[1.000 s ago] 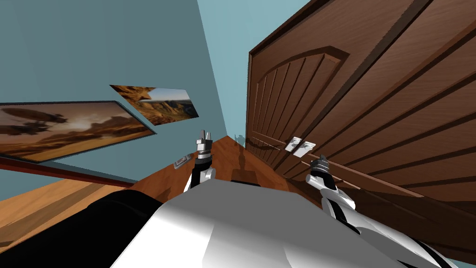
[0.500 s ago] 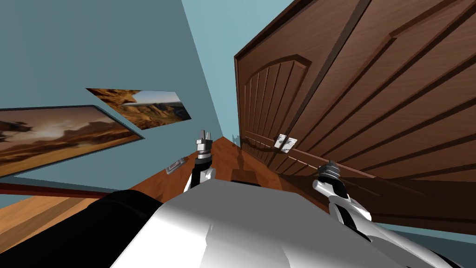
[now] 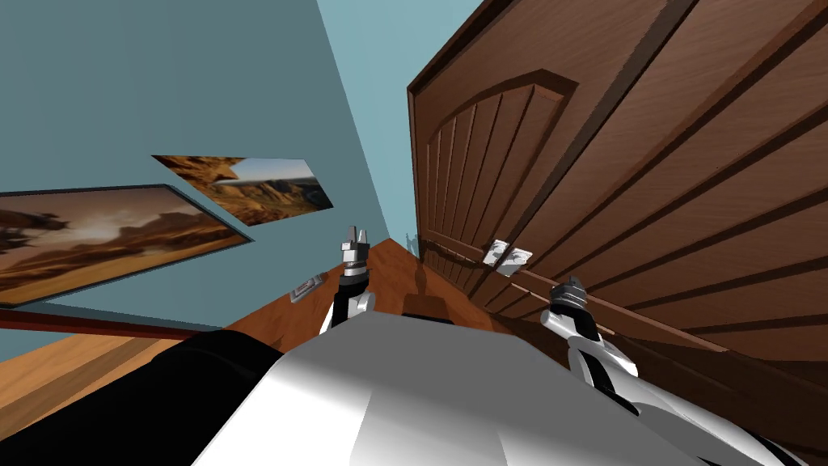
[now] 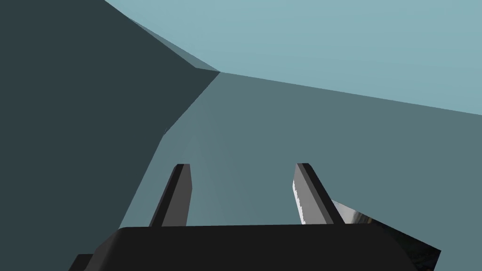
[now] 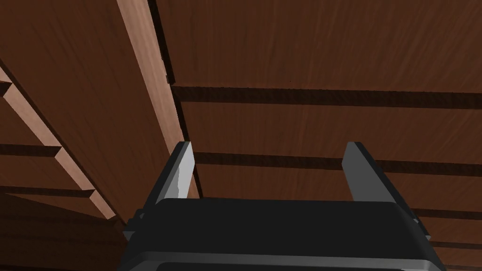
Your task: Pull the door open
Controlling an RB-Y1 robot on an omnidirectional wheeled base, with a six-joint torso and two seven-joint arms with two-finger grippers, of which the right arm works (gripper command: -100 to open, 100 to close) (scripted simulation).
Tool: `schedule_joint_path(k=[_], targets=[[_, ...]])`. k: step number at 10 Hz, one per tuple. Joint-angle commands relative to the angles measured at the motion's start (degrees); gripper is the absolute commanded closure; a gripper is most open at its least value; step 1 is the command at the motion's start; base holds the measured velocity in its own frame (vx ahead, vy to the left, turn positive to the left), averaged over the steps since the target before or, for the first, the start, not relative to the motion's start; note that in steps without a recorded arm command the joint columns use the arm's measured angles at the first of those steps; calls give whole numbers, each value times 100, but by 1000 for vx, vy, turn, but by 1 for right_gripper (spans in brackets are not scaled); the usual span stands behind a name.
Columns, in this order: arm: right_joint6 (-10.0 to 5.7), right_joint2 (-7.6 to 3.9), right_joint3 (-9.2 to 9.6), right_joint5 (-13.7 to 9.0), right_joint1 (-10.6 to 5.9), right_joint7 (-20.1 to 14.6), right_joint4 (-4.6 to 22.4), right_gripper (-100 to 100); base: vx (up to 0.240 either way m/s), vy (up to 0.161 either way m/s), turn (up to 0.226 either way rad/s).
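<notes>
Right now your right gripper (image 3: pixel 571 285) sits near the two pale grey handle plates (image 3: pixel 507 257) on the dark brown panelled wooden door (image 3: pixel 647 162), as the head view shows you. Your right wrist view adds its fingers (image 5: pixel 181 169), spread apart and empty, facing the door's grooved panels. Your left gripper (image 3: pixel 356 236) is left of the door, its fingers also apart.

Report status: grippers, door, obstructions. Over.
Right gripper open, facing brown door, gripping nothing. Left gripper open, idle ahead. Pale handle plates untouched. Nothing seen blocking.
</notes>
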Motion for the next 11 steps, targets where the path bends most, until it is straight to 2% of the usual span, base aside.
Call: schedule_joint_path(k=[1, 3, 4, 5, 6, 11], targets=[[51, 71, 47, 19, -99, 21, -124, -100, 189, 74, 190], [51, 71, 47, 19, -99, 21, -140, -100, 103, 49, 53], [42, 134, 112, 47, -217, 23, -175, -100, 141, 98, 184], [32, 98, 87, 36, -179, 17, -119, -100, 86, 51, 56], [32, 98, 87, 36, -179, 17, -119, 100, -19, -11, -51], [32, 98, 87, 36, -179, 17, -119, 100, -13, -8, 8]])
